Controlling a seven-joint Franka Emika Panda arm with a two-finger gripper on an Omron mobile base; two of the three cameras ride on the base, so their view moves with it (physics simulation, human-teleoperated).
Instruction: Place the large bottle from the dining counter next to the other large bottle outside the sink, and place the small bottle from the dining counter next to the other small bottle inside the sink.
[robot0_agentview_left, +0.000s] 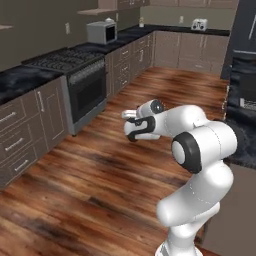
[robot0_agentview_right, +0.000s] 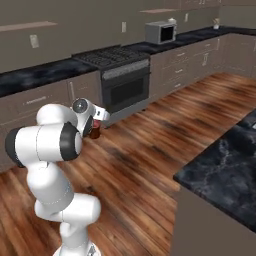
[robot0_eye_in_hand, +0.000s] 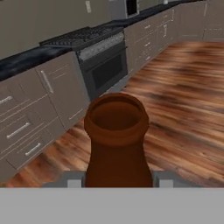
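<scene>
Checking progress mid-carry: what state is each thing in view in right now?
hand: shut on the large brown bottle, held out above the wood floor
large brown bottle: gripped, lifted, mouth open with no cap
oven: door shut
microwave: door shut
cabinet drawers: all shut
</scene>
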